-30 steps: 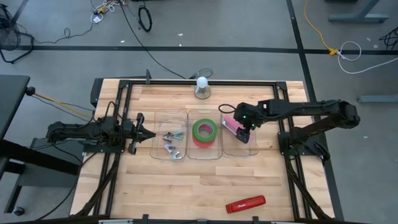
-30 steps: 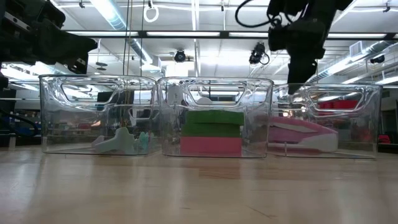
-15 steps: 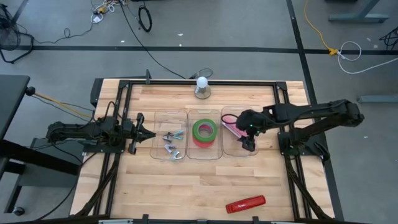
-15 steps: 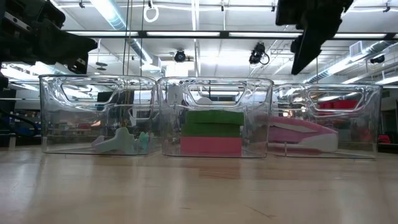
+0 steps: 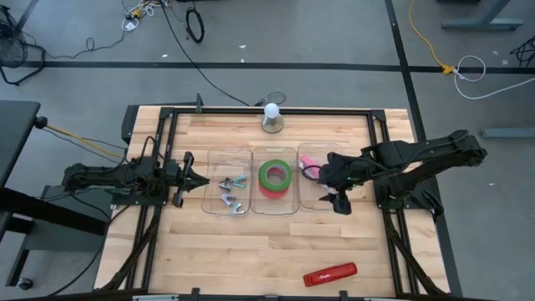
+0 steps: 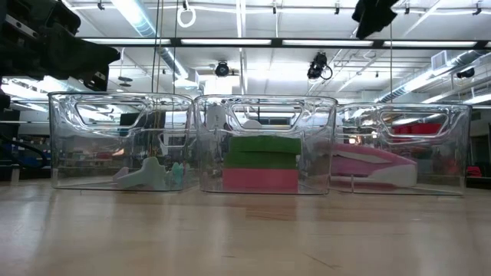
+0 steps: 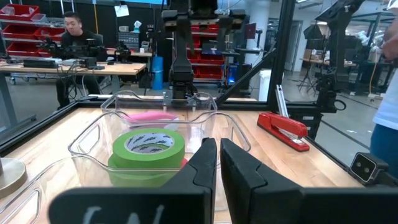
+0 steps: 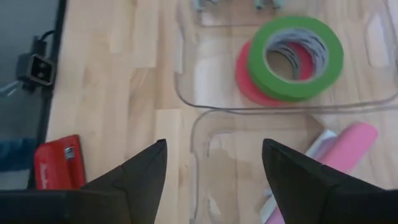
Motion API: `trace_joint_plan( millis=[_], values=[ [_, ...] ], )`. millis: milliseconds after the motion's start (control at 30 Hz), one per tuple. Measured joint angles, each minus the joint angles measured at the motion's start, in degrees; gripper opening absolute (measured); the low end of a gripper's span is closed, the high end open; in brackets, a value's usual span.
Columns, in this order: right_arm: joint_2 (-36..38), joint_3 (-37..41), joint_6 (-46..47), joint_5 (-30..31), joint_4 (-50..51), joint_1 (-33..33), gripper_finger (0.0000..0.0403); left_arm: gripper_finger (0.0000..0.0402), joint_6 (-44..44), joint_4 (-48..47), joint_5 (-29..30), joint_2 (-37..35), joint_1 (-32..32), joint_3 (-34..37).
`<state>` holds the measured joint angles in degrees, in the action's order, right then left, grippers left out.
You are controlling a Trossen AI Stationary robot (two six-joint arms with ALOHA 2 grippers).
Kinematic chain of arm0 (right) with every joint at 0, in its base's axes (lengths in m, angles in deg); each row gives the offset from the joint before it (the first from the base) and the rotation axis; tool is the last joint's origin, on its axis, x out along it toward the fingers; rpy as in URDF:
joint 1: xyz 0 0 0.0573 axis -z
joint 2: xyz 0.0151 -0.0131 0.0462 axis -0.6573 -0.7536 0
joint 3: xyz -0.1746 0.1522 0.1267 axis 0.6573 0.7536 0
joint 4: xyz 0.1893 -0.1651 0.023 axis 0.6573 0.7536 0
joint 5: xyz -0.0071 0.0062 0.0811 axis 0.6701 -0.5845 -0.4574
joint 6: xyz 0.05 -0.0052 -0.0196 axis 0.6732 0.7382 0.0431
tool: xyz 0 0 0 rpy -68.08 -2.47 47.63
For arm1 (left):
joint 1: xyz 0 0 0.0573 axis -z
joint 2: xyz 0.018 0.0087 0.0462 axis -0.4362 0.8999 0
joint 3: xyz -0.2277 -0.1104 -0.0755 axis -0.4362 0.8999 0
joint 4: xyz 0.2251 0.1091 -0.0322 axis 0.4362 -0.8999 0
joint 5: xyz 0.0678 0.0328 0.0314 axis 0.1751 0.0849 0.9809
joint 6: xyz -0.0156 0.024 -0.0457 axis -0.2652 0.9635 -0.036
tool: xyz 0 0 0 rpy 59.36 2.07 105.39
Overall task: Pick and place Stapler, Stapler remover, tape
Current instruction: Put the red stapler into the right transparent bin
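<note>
Some stuff is hard to read here. In the high view the right gripper [image 5: 338,201] is hovering over the right bin [image 5: 303,203] and its arm is covering most of the pink stapler [image 5: 308,160] inside, so only one end is peeking out toward the far edge of the table [image 5: 251,251]. In the low view that gripper is mostly cut off at the top. The staple removers [image 5: 231,194] in the left bin [image 5: 211,159] are tiny from above, just a few grey and teal bits, and through the clear plastic in the low view they're looking like a blurry lump.

The green tape [image 5: 277,176] is lying flat in the middle bin [image 5: 259,207], hole facing up, sitting on a red-pink roll under it. The pink stapler is lying on a slant inside its bin. The red stapler [image 5: 329,274] is lying out on the bare wood near the front edge, well apart from the bins, long axis running roughly left to right with a slight tilt.

The right gripper's fingers are spread wide, grabbing nothing. The left gripper [image 5: 199,181] is waiting just beside the left bin, fingers pinched nearly together and empty.
</note>
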<state>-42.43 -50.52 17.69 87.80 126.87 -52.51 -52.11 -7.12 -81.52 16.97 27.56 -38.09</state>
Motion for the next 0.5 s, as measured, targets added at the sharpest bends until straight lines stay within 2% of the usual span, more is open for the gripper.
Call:
trace_joint_plan(
  millis=[300, 500],
  values=[
    [-2.85, -3.55, -2.36, 0.31, 1.08, -5.53, 0.0263, 0.0025, -0.02, 0.0, 0.0, -0.01, -0.01, -0.01],
    [-4.42, -3.55, -2.36, 3.5, 1.13, -10.1, 0.0263, 0.0025, -0.01, 0.0, 0.0, -0.02, -0.02, -0.02]
  ],
)
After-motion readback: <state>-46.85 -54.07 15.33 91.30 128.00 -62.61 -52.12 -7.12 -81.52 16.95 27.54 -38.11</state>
